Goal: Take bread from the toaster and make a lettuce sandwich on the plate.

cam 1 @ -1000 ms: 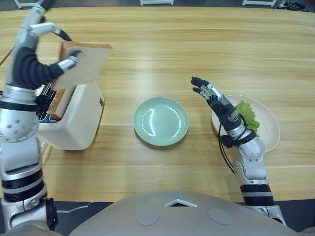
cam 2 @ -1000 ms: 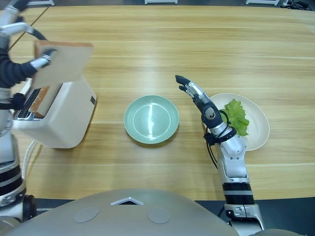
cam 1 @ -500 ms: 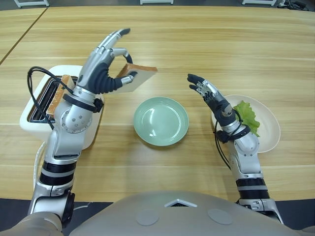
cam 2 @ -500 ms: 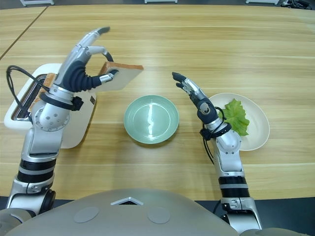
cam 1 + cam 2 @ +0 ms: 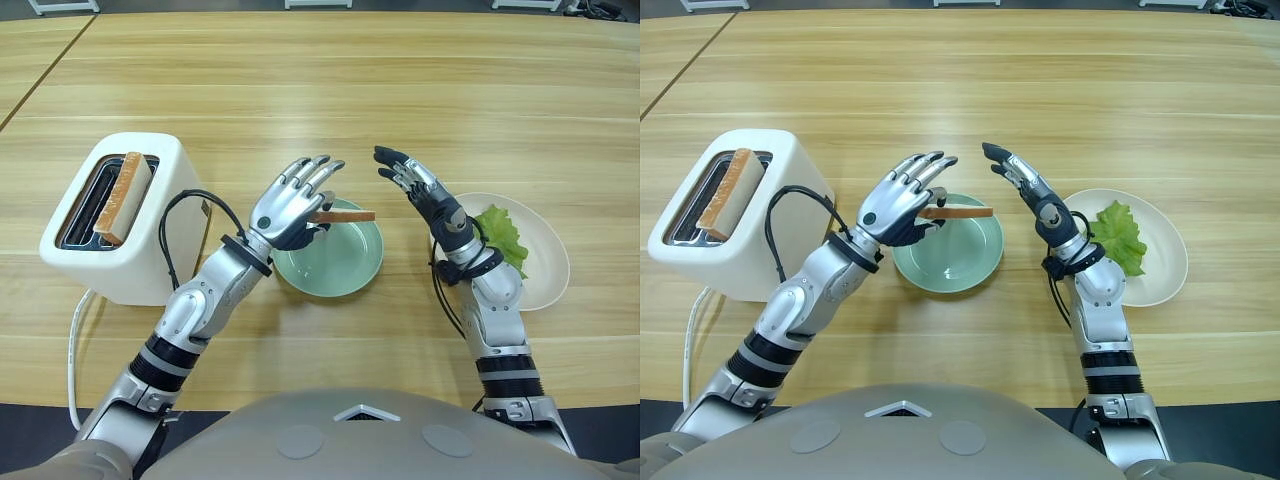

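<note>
- left hand (image 5: 290, 205) pinches a bread slice (image 5: 348, 215) upright above the green plate (image 5: 345, 270), near its 12 o'clock rim
- slice looks thin, brown-crusted, edge-on
- right hand (image 5: 420, 185) at the plate's 2 o'clock, fingers spread wide, empty

Wooden table (image 5: 420, 80) with white toaster (image 5: 135, 260) toward its left edge, green plate (image 5: 350, 268) centre-front, cream dish (image 5: 550, 250) toward the right edge.

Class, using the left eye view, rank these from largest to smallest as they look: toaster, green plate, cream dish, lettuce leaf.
1. Toaster, clearly largest.
2. Cream dish, somewhat wider than the next, though the right arm covers part.
3. Green plate, partly hidden by the left robot hand holding a bread slice.
4. Lettuce leaf, smallest.
</note>
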